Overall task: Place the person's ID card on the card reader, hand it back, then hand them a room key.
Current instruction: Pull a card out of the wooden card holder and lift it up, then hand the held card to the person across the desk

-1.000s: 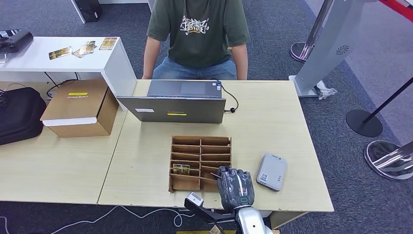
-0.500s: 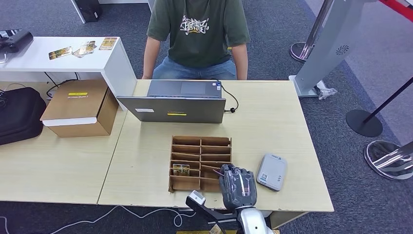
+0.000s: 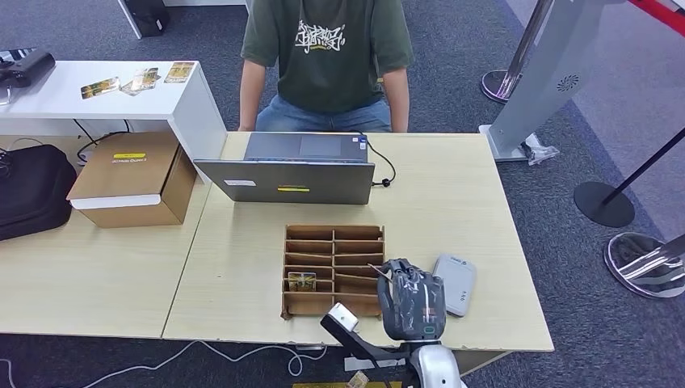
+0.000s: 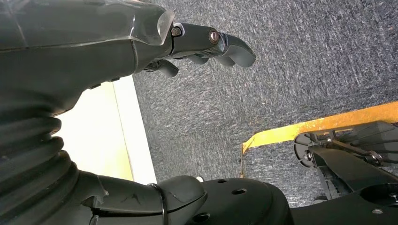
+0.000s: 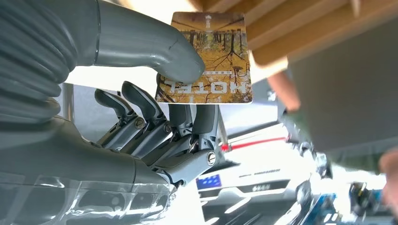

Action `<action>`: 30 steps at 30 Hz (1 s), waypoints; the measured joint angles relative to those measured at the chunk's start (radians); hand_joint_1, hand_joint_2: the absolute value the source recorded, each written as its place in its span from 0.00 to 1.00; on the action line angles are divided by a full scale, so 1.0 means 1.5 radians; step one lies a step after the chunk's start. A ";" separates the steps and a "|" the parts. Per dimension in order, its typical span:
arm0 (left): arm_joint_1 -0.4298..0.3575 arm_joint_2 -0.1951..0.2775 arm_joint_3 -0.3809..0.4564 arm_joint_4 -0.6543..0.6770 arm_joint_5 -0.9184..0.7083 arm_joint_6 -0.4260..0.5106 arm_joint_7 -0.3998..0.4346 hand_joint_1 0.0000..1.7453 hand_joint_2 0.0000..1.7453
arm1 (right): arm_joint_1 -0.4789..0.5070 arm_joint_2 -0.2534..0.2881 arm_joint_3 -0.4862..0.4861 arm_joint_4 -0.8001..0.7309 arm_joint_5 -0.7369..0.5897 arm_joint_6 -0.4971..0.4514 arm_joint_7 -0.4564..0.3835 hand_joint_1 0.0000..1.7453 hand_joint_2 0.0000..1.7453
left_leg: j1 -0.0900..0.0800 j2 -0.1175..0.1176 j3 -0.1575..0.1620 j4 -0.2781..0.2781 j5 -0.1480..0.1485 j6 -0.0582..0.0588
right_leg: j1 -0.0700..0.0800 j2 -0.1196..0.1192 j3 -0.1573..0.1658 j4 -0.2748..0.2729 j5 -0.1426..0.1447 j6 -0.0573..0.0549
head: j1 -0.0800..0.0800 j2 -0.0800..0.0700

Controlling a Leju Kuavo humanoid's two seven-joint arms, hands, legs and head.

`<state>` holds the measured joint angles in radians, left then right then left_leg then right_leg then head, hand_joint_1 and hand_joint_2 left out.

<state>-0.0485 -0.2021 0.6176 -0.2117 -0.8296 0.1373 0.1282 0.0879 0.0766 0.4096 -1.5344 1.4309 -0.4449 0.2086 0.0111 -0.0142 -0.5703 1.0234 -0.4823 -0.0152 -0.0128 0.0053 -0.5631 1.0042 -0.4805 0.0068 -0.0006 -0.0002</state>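
The right hand (image 3: 412, 301) pinches the room key (image 5: 205, 58) between thumb and fingers, beside the wooden tray (image 3: 333, 270). It should hold the key firmly and level while reaching toward the person (image 3: 327, 61). The left hand (image 4: 206, 44) hangs free, holding nothing.

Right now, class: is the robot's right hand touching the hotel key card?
Touching. The right wrist view shows the right hand pinching the hotel key card, thumb pressed on its printed face and fingers behind it.

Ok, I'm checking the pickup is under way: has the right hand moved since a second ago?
Yes. In the head view the right hand, pinching the room key, has shifted rightward from the wooden organizer, now overlapping the card reader.
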 joint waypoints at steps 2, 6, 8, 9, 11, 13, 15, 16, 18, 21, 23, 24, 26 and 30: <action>0.000 0.000 0.000 0.000 -0.003 0.000 0.000 0.00 1.00 | 0.007 0.000 -0.015 -0.023 -0.019 -0.015 -0.009 1.00 1.00 | 0.000 0.000 0.000 0.000 0.000 0.000 | 0.000 0.000 0.000 0.000 0.000 0.000 | 0.000 0.000; 0.000 0.000 0.000 0.000 -0.009 0.000 0.000 0.00 1.00 | 0.023 0.001 -0.046 -0.061 -0.089 -0.046 -0.031 1.00 1.00 | 0.000 0.000 0.000 0.000 0.000 0.000 | 0.000 0.000 0.000 0.000 0.000 0.000 | 0.000 0.000; 0.000 0.000 0.000 0.000 -0.010 0.000 0.000 0.00 1.00 | 0.031 0.002 -0.063 -0.076 -0.143 -0.054 -0.046 1.00 1.00 | 0.000 0.000 0.000 0.000 0.000 0.000 | 0.000 0.000 0.000 0.000 0.000 0.000 | 0.000 0.000; 0.000 0.000 0.000 0.000 -0.011 0.000 0.001 0.00 1.00 | 0.034 0.004 -0.071 -0.082 -0.173 -0.056 -0.053 1.00 1.00 | 0.000 0.000 0.000 0.000 0.000 0.000 | 0.000 0.000 0.000 0.000 0.000 0.000 | 0.000 0.000; 0.000 -0.001 0.001 0.000 -0.011 0.000 0.004 0.00 1.00 | 0.043 0.009 -0.089 -0.093 -0.249 -0.055 -0.071 1.00 1.00 | 0.000 0.000 0.000 0.000 0.000 0.000 | 0.000 0.000 0.000 0.000 0.000 0.000 | 0.000 0.000; 0.000 -0.001 0.005 0.000 -0.012 -0.001 0.008 0.00 1.00 | 0.051 0.016 -0.108 -0.103 -0.344 -0.050 -0.092 1.00 1.00 | 0.000 0.000 0.000 0.000 0.000 0.000 | 0.000 0.000 0.000 0.000 0.000 0.000 | 0.000 0.000; 0.000 -0.001 0.009 0.000 -0.013 -0.002 0.012 0.00 1.00 | 0.058 0.023 -0.129 -0.112 -0.415 -0.043 -0.109 1.00 1.00 | 0.000 0.000 0.000 0.000 0.000 0.000 | 0.000 0.000 0.000 0.000 0.000 0.000 | 0.000 0.000; 0.000 -0.001 0.009 0.000 -0.013 -0.002 0.013 0.00 1.00 | 0.060 0.026 -0.139 -0.115 -0.435 -0.041 -0.116 1.00 1.00 | 0.000 0.000 0.000 0.000 0.000 0.000 | 0.000 0.000 0.000 0.000 0.000 0.000 | 0.000 0.000; 0.000 -0.001 0.010 0.000 -0.014 -0.002 0.013 0.00 1.00 | 0.065 0.030 -0.153 -0.120 -0.450 -0.039 -0.122 1.00 1.00 | 0.000 0.000 0.000 0.000 0.000 0.000 | 0.000 0.000 0.000 0.000 0.000 0.000 | 0.000 0.000; 0.000 -0.001 0.010 0.000 -0.015 -0.002 0.013 0.00 1.00 | 0.068 0.034 -0.166 -0.125 -0.455 -0.039 -0.125 1.00 1.00 | 0.000 0.000 0.000 0.000 0.000 0.000 | 0.000 0.000 0.000 0.000 0.000 0.000 | 0.000 0.000; 0.000 -0.001 0.010 0.000 -0.015 -0.002 0.013 0.00 1.00 | 0.069 0.036 -0.172 -0.127 -0.456 -0.039 -0.126 1.00 1.00 | 0.000 0.000 0.000 0.000 0.000 0.000 | 0.000 0.000 0.000 0.000 0.000 0.000 | 0.000 0.000; 0.000 -0.001 0.010 0.000 -0.016 -0.002 0.013 0.00 1.00 | 0.070 0.036 -0.173 -0.127 -0.457 -0.039 -0.126 1.00 1.00 | 0.000 0.000 0.000 0.000 0.000 0.000 | 0.000 0.000 0.000 0.000 0.000 0.000 | 0.000 0.000; 0.000 -0.001 0.010 0.000 -0.016 -0.002 0.013 0.00 1.00 | 0.071 0.037 -0.177 -0.128 -0.457 -0.039 -0.126 1.00 1.00 | 0.000 0.000 0.000 0.000 0.000 0.000 | 0.000 0.000 0.000 0.000 0.000 0.000 | 0.000 0.000; 0.000 -0.001 0.010 0.000 -0.016 -0.002 0.013 0.00 1.00 | 0.071 0.039 -0.182 -0.129 -0.457 -0.039 -0.126 1.00 1.00 | 0.000 0.000 0.000 0.000 0.000 0.000 | 0.000 0.000 0.000 0.000 0.000 0.000 | 0.000 0.000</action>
<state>-0.0487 -0.2033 0.6329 -0.2117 -0.8531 0.1347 0.1476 0.1947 0.1357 0.1373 -1.7274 0.7454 -0.5028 0.0198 0.0112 -0.0141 -0.5704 1.0234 -0.4824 -0.0153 -0.0128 0.0053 -0.5634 1.0041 -0.4806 0.0066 -0.0008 -0.0002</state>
